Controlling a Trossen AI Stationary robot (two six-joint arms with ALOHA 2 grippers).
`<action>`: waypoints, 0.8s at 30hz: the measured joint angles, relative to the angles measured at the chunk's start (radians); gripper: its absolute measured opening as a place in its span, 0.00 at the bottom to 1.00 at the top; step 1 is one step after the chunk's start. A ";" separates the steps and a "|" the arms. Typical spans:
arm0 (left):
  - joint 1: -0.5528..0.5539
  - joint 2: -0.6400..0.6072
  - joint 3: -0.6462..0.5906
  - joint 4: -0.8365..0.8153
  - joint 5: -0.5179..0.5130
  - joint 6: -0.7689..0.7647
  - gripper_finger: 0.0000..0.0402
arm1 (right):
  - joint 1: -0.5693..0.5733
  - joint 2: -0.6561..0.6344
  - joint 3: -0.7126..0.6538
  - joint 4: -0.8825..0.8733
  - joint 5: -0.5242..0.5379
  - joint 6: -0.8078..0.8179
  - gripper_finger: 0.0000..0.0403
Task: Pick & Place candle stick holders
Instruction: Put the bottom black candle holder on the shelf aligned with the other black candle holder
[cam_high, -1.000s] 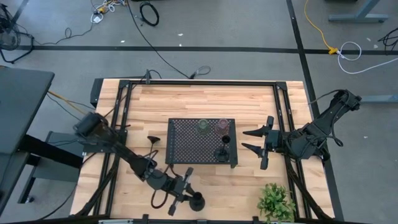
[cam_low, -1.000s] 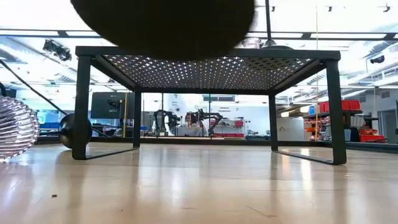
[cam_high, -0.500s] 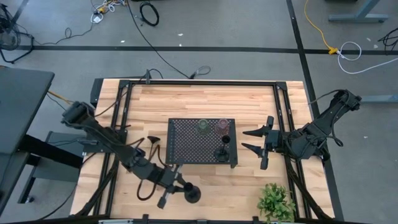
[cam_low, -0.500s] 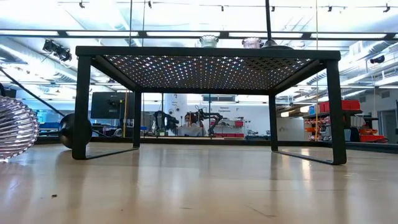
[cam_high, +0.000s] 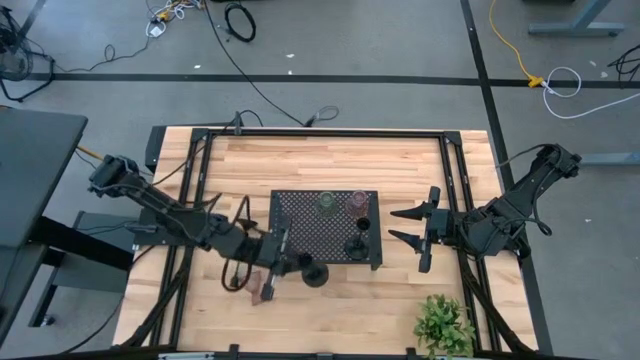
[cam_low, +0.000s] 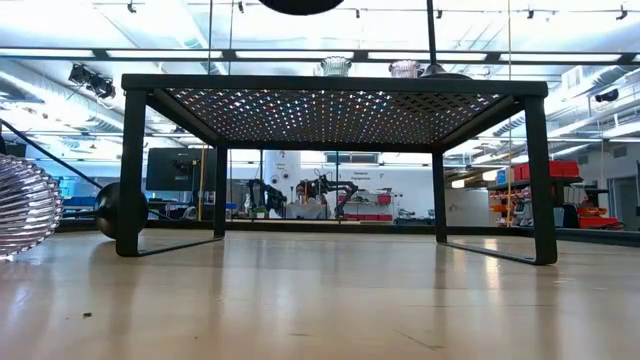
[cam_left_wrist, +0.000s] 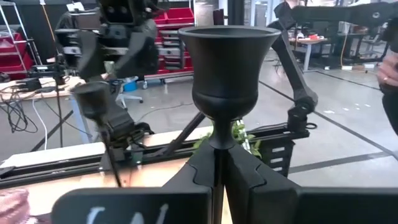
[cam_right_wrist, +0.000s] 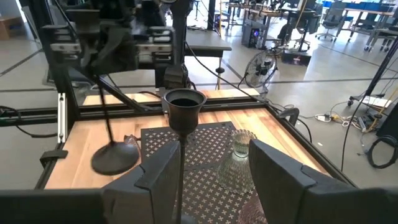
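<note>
Now the table (cam_high: 330, 165) carries the black perforated tray (cam_high: 300, 230) at its middle, with two glass holders and one black one standing at the tray's right end. The left gripper (cam_high: 290, 266), fingers clamped on a black candle stick holder (cam_high: 315, 274), hangs at the tray's front edge; next it likely needs lifting over and setting down upright. The right gripper (cam_high: 408, 227) waits open off the tray's right edge.

No legible txt, labels, brand names or nos. in any view, bar a small "General Equipment" wall sign in the low view. Otherwise only faint white scrawl on the dark plate (cam_left_wrist: 124, 211) at left wrist cam's near edge, unreadable.
</note>
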 joint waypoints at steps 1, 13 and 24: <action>0.015 -0.004 0.000 -0.001 0.012 0.000 0.03 | 0.000 0.000 0.000 0.000 0.000 0.000 0.48; 0.182 -0.005 0.000 -0.031 0.169 -0.045 0.03 | 0.000 0.000 0.000 0.000 0.000 0.000 0.48; 0.252 -0.005 0.000 -0.055 0.216 -0.051 0.03 | 0.000 0.000 0.000 -0.001 0.000 -0.006 0.48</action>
